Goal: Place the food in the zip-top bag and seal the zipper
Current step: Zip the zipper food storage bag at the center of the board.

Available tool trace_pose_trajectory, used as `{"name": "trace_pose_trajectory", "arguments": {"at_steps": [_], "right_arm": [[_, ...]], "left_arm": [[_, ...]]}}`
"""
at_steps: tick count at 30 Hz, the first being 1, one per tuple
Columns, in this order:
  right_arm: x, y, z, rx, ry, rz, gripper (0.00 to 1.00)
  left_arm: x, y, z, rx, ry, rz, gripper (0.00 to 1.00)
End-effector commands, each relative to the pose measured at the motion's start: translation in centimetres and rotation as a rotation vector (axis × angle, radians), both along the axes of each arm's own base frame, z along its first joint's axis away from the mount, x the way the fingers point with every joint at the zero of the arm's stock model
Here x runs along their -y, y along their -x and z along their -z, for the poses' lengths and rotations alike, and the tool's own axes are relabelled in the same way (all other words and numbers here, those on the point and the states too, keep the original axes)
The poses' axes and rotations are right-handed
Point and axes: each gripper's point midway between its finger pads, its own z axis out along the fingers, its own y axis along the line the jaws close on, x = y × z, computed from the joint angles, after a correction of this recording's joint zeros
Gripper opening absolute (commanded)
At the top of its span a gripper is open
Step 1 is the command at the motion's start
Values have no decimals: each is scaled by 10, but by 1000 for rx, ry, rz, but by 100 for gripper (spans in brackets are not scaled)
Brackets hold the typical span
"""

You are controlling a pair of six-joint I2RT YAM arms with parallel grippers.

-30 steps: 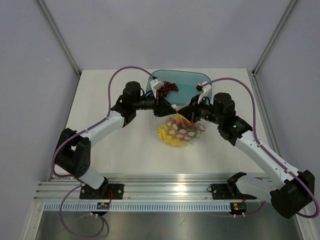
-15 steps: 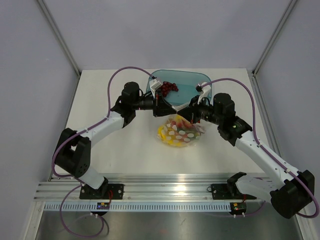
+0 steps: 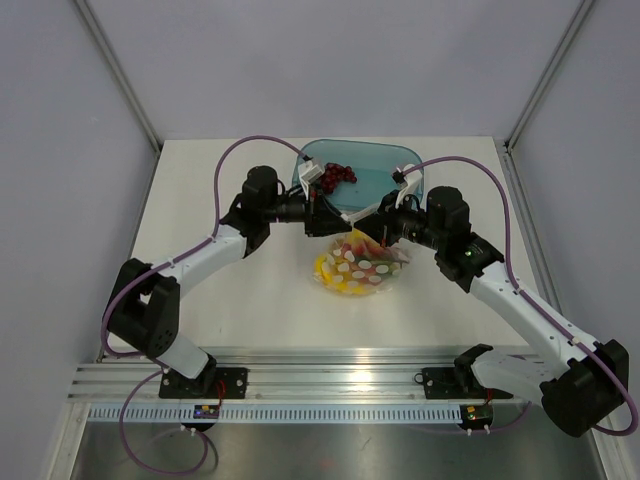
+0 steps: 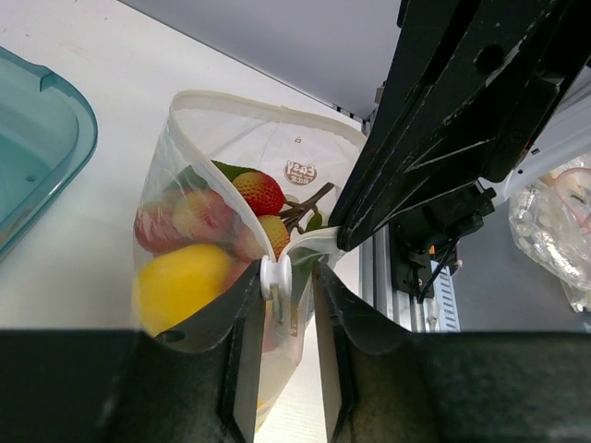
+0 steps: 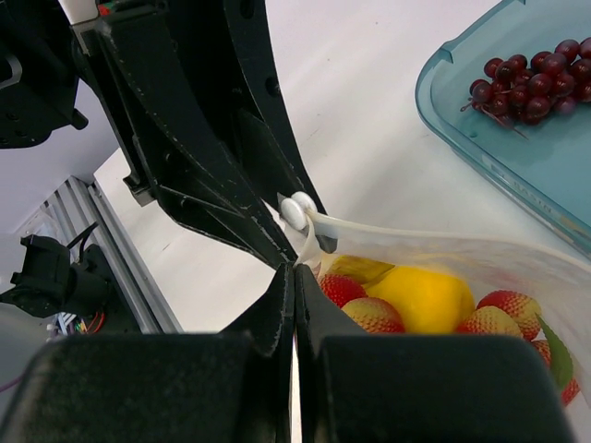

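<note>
Zip-top bag (image 3: 358, 266): clear with white dots, lying mid-table (image 3: 185, 190), just on the near side of the teal tray (image 3: 375, 165), between the two grippers. Its mouth end is raised toward the tray.

Food in the bag, left wrist view: lemon (image 4: 180, 281), lychees (image 4: 260, 192), green leaves behind them. The mouth gapes in a wide loop, so the zipper (image 4: 249, 103) is unsealed along most of its length.

Slider (image 4: 275, 277): small white tab at the near end of the mouth.

Left gripper (image 4: 282, 291): fingers narrowly apart, one on each side of the slider. One finger is against the tab, and a thin gap shows by the other. Cannot tell if it is truly clamped.

Right gripper (image 5: 295, 277): fingers pressed together on the zipper strip just below the slider, holding the bag's edge up. It sits close against the left gripper's fingers.

Tray holds a bunch of dark red berries (image 5: 531, 78), outside the bag.
</note>
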Motion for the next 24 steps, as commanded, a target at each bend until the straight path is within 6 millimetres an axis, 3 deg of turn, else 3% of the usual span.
{"name": "trace_pose_trajectory", "arguments": {"at_steps": [1, 5, 9, 11, 15, 24], "right_arm": [[-4, -2, -32, 96, -67, -3, 0], [-4, -2, -31, 96, -65, 0, 0], [-4, -3, -31, 93, -65, 3, 0], [-4, -2, -32, 95, -67, 5, 0], [-3, -3, -31, 92, -69, 8, 0], [-4, -3, -32, 88, -76, 11, 0]], "left_arm": [[-4, 8, -23, 74, 56, 30, 25], [-5, 9, -25, 77, 57, 33, 22], [-8, 8, -24, 69, 52, 23, 43], [-8, 9, -24, 71, 50, 20, 44], [-10, 11, -23, 78, 48, 14, 42], [-9, 12, -25, 72, 62, 20, 26]]}}
